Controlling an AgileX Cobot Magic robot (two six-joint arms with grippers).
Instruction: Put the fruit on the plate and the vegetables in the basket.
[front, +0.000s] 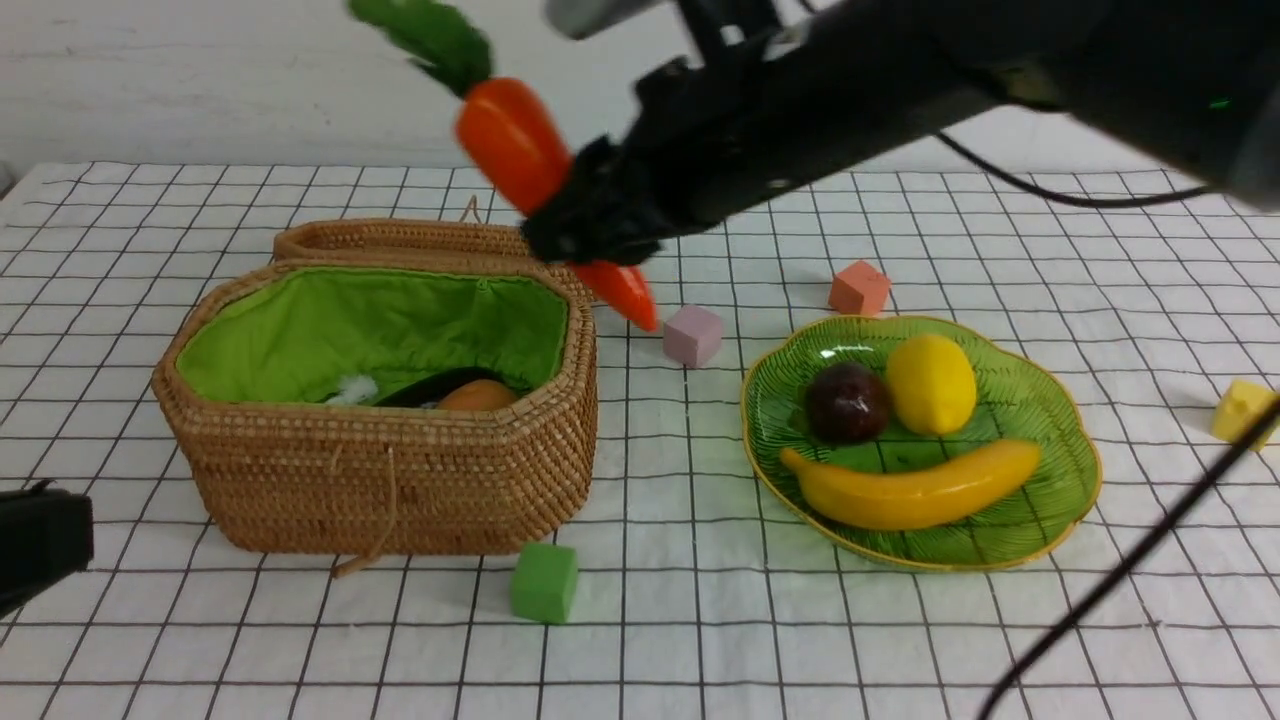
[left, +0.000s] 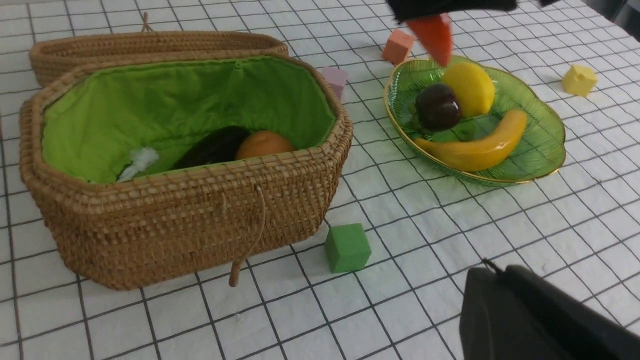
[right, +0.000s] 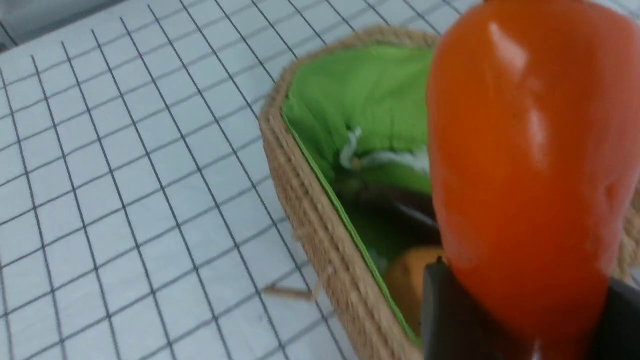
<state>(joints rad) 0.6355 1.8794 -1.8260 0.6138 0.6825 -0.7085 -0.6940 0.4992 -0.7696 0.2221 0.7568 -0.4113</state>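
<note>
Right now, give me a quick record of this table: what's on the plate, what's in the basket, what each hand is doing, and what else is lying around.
plate: banana, lemon, mangosteen
basket: lid open; eggplant and potato inside
carrot: lifted off the table, tilted, leaves up
right hand: shut on carrot
left hand: raised near the table edge, shut, holding nothing
loose cubes: green, pink, orange, yellow
remaining: carrot not yet in basket

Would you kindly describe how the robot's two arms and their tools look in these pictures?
The right arm is thick, matte black, with a tiny green light near its far end and thin black cables trailing beside it. Its tool is black and blocky. The left tool shows only as a black, rounded housing.
</note>
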